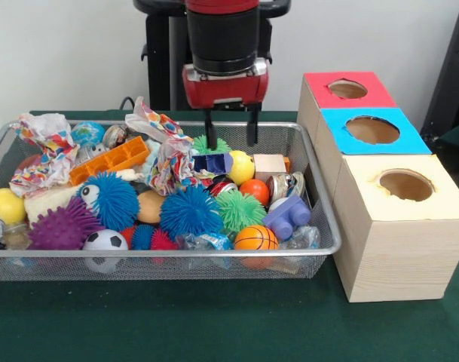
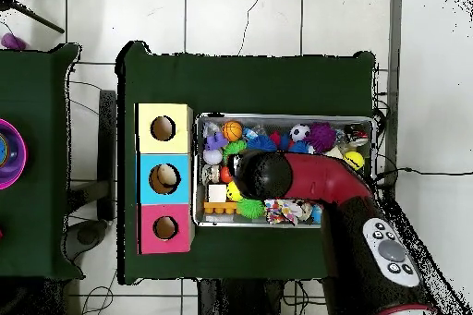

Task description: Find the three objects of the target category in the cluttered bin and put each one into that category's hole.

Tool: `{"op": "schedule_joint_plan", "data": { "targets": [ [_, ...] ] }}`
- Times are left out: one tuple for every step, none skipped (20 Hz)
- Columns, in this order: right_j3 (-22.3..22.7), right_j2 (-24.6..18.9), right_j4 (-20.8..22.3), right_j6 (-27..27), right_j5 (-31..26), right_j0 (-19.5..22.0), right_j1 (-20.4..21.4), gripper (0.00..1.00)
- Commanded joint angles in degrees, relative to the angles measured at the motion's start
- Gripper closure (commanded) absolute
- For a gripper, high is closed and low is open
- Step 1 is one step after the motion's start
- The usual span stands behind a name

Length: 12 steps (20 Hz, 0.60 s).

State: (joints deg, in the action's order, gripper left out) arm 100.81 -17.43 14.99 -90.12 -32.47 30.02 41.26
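Observation:
The wire mesh bin [image 1: 320,220] is full of toys; it also shows in the overhead view [image 2: 285,115]. One printed paper wad [image 1: 42,148] lies at the bin's left end. Two more lie together near the middle, one at the far wall [image 1: 155,121] and one just in front of it [image 1: 171,161]. My gripper [image 1: 231,130] hangs open and empty over the bin's far side, right of the middle wads and not touching them. The yellow-topped box's hole [image 1: 405,185] is at the right front and also shows in the overhead view [image 2: 163,128]. In the overhead view the arm [image 2: 264,175] hides the gripper.
The blue-topped box [image 1: 372,130] and the red-topped box [image 1: 347,89] stand behind the yellow one. The bin also holds spiky balls [image 1: 190,212], a small basketball [image 1: 255,237], a soccer ball [image 1: 105,241], an orange tray [image 1: 110,160] and a purple block [image 1: 287,216].

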Motion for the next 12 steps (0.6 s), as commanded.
{"op": "schedule_joint_plan", "data": {
  "targets": [
    [4.1,0.0,2.5,2.0,-2.8,4.8,2.4,0.00],
    [5.2,-0.1,2.5,1.9,-2.3,5.6,2.8,0.00],
    [6.6,-0.2,2.5,1.6,-1.4,6.1,3.3,0.00],
    [7.4,-0.3,2.7,1.5,-0.8,6.8,3.5,0.00],
    [8.6,-0.1,3.1,0.8,0.1,6.8,3.6,0.00],
    [9.1,-0.2,3.4,0.8,0.6,7.2,3.5,0.00],
    [10.5,-0.1,4.0,0.3,2.0,7.4,3.6,0.00],
    [11.2,-0.1,4.4,-0.1,3.1,7.4,3.2,0.00],
    [11.8,-0.1,4.8,-0.5,4.2,7.5,2.9,0.00],
    [12.2,-0.2,5.2,-0.7,5.1,7.7,2.5,0.00],
    [12.5,0.0,5.4,-1.5,5.8,7.3,2.2,0.00],
    [12.8,0.0,5.6,-1.8,6.2,7.4,2.1,0.00]
  ]
}}
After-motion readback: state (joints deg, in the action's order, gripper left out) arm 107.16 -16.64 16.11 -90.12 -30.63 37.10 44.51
